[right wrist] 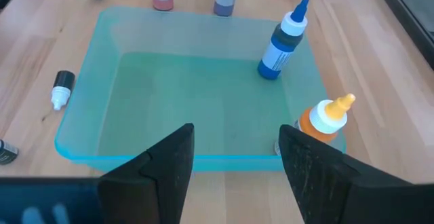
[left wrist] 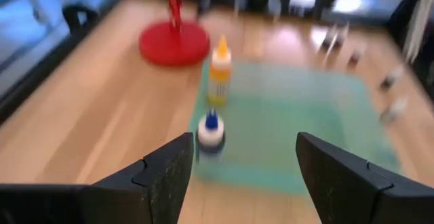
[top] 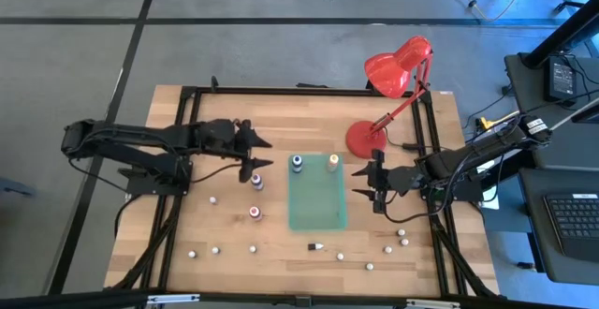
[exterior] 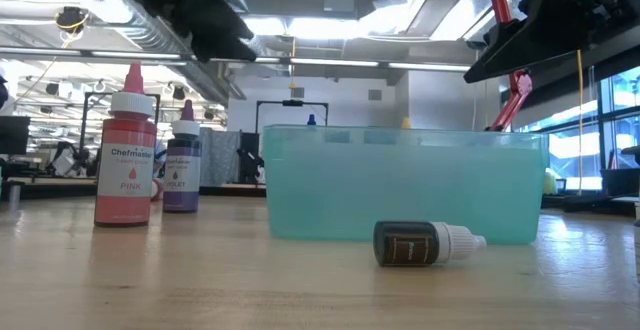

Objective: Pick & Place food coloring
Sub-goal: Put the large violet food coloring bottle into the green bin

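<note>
A blue-capped bottle and an orange bottle stand upright inside the translucent green tray, at its far end. A purple bottle and a pink bottle stand on the wood left of the tray. A dark bottle lies on its side near the tray's near edge. My left gripper hovers open above the table, left of the tray's far corner, facing the blue bottle. My right gripper is open at the tray's right edge, looking across it.
A red desk lamp's base stands on the table just beyond the tray's right far corner, its head past the far edge. Several small whitish pieces lie scattered along the near part of the table on both sides.
</note>
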`<state>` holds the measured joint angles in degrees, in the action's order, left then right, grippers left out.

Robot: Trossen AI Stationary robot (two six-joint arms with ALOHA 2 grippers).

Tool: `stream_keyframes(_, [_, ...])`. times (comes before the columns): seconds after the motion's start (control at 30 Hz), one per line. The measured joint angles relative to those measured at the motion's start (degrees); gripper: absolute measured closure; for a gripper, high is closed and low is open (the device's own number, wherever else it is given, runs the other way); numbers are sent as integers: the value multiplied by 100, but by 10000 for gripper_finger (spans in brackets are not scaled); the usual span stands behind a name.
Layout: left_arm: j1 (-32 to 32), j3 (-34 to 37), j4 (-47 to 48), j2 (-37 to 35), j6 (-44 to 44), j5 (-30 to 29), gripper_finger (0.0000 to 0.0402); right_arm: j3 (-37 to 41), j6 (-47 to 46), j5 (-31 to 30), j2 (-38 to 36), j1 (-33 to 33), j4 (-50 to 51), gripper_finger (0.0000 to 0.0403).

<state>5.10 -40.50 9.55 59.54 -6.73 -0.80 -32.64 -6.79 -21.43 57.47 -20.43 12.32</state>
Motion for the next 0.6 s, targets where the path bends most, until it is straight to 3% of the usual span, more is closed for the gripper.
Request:
stream_keyframes(0.2, [-432, -745, 1578, 578, -123, -374, 152, 0, 0, 0, 2, 0, 33, 185])
stream_keyframes(0.6, [-631, -871, 2157, 1419, -152, -374, 153, 0, 2, 0, 2, 2, 35, 185])
